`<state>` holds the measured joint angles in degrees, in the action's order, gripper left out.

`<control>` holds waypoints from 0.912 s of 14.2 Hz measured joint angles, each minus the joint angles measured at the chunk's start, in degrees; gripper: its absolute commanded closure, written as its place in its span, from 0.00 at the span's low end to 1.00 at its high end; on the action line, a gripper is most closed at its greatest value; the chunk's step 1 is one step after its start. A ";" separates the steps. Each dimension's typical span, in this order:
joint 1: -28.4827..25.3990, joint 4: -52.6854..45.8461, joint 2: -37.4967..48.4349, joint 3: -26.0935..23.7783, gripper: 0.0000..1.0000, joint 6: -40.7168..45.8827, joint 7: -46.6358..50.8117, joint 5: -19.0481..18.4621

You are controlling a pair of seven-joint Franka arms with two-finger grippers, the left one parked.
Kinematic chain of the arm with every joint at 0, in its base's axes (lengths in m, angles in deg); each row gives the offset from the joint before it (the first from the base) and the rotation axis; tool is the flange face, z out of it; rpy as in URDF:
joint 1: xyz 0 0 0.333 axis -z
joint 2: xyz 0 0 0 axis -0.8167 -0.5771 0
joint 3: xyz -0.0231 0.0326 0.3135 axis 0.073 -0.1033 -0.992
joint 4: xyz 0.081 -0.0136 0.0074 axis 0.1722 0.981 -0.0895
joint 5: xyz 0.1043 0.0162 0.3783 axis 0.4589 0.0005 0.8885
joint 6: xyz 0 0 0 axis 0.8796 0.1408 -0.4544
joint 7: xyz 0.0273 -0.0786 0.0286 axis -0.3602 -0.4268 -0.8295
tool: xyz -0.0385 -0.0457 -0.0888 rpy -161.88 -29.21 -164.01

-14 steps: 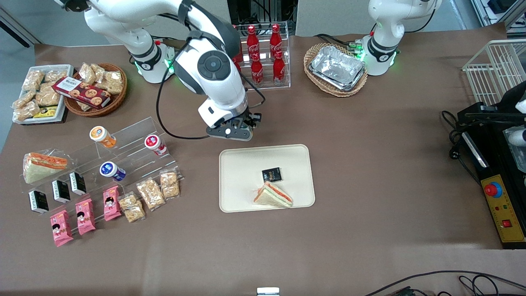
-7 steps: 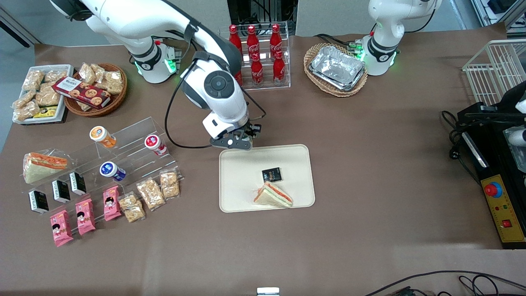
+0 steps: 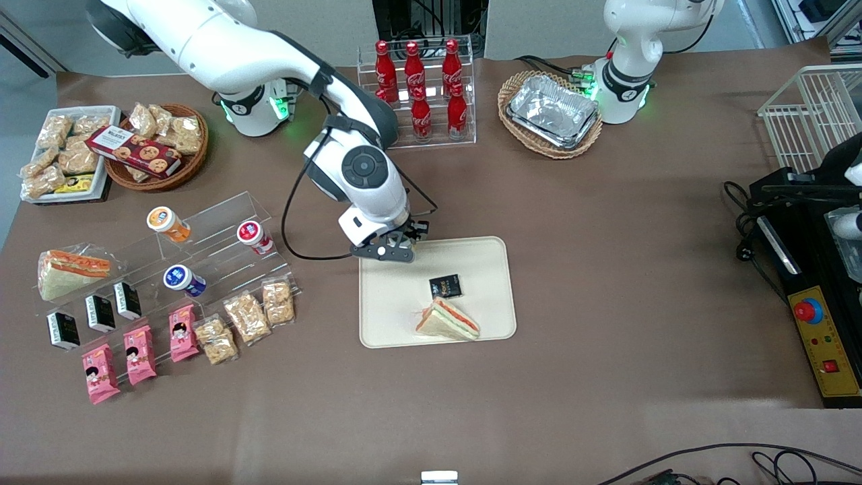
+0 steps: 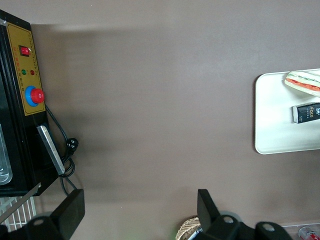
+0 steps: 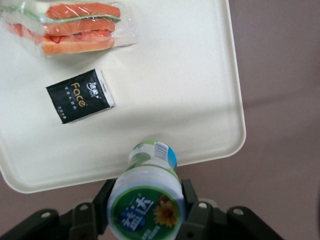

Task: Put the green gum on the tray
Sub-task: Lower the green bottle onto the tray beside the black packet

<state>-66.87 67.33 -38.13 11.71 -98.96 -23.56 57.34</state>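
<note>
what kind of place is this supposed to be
Probably a lab mock-up of a snack shop: cola bottles on a clear rack, packaged snacks, an emergency-stop box. The end effector holds the green gum over the tray.

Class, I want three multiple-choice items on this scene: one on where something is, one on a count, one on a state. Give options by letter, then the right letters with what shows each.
1. Where is the hand?
A. above the tray's edge farthest from the front camera
B. over the wicker basket of foil trays
C. beside the pink snack packs

2. How many items lie on the tray?
A. none
B. two
C. four

3. What is the state of the green gum?
A. lying on the tray
C. gripped in the hand
B. standing on the acrylic shelf

Answers:
1 A: the front view shows the hand at that rim.
2 B: only the sandwich and the black packet lie there.
3 C: the right wrist view shows the bottle between the fingers, above the rim.
</note>
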 measured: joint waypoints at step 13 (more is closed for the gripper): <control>-0.09 3.77 -5.49 3.54 0.73 -8.42 0.01 -3.53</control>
<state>-66.97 71.10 -43.62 15.25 -107.38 -23.55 53.81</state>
